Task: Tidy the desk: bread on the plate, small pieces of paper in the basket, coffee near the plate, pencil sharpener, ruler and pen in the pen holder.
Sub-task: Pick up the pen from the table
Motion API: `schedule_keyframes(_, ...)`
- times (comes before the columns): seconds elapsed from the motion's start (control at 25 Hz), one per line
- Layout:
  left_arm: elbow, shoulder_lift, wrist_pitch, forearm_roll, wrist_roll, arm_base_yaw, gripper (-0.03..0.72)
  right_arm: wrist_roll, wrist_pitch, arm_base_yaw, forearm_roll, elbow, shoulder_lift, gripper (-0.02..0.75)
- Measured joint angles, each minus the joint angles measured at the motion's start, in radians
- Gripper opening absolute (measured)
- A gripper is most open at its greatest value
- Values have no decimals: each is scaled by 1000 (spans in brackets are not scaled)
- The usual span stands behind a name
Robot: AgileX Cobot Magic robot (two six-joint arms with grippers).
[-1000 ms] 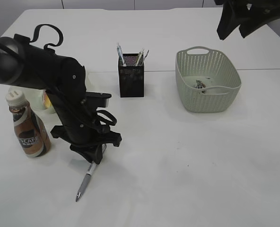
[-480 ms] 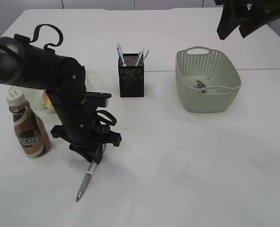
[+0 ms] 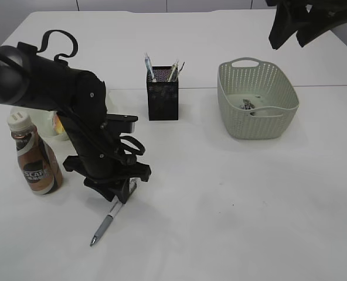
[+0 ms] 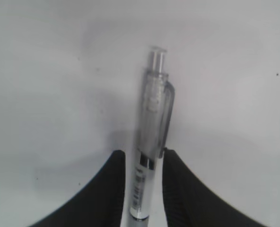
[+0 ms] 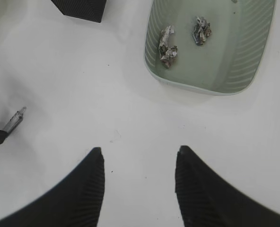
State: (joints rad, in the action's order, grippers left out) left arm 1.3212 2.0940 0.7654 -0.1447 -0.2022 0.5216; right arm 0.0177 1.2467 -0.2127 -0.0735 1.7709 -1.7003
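Left gripper: the left gripper [image 3: 122,190] is low over the desk [image 3: 232,199], at the front left. In the left wrist view its two black fingers [image 4: 107,189] stand on either side of the pen barrel, very close to it. I cannot tell if they press the pen or are a little apart from it.

Pen: the pen [image 3: 108,221] lies flat on the desk. It has a clear plastic barrel with a clip. Its upper end is under the left gripper and its tip points to the front edge of the desk. In the left wrist view the pen [image 4: 152,127] runs up between the fingers, and the push button end is free beyond them.

Right gripper: the right gripper [image 5: 139,182] hangs high above the desk, at the upper right of the exterior view. Its jaws are apart and nothing is between them.

Basket: the grey-green basket [image 3: 279,111] stands on the right side of the desk. Two small crumpled pieces of paper [image 5: 167,45] lie on its bottom.

Pen holder: the black mesh pen holder [image 3: 162,100] stands in the middle, behind the left arm. Some pens and thin things stand in it.

Coffee: the brown Nescafe bottle [image 3: 36,158] stands upright at the left, beside the left arm.

Plate: mostly hidden behind the left arm and the bottle.
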Motion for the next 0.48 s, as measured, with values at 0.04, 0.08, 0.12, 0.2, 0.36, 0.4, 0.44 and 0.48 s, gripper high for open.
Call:
schedule_keyframes(0.04, 0, 0, 2, 0, 0, 0, 203, 0, 0, 0, 0, 0, 0, 364)
schedule_keyframes(0.08, 0, 2, 9, 0, 0, 0, 204, 0, 0, 0, 0, 0, 0, 364)
schedule_keyframes(0.12, 0, 6, 19, 0, 0, 0, 204, 0, 0, 0, 0, 0, 0, 364)
schedule_keyframes(0.2, 0, 22, 39, -2, 0, 0, 204, 0, 0, 0, 0, 0, 0, 364)
schedule_keyframes(0.36, 3, 30, 49, -8, 0, 0, 204, 0, 0, 0, 0, 0, 0, 364)
schedule_keyframes(0.4, 3, 30, 49, -8, 0, 0, 204, 0, 0, 0, 0, 0, 0, 364)
schedule_keyframes(0.44, 3, 30, 49, -8, 2, 0, 204, 0, 0, 0, 0, 0, 0, 364)
schedule_keyframes(0.48, 3, 30, 49, -8, 1, 0, 204, 0, 2, 0, 0, 0, 0, 364)
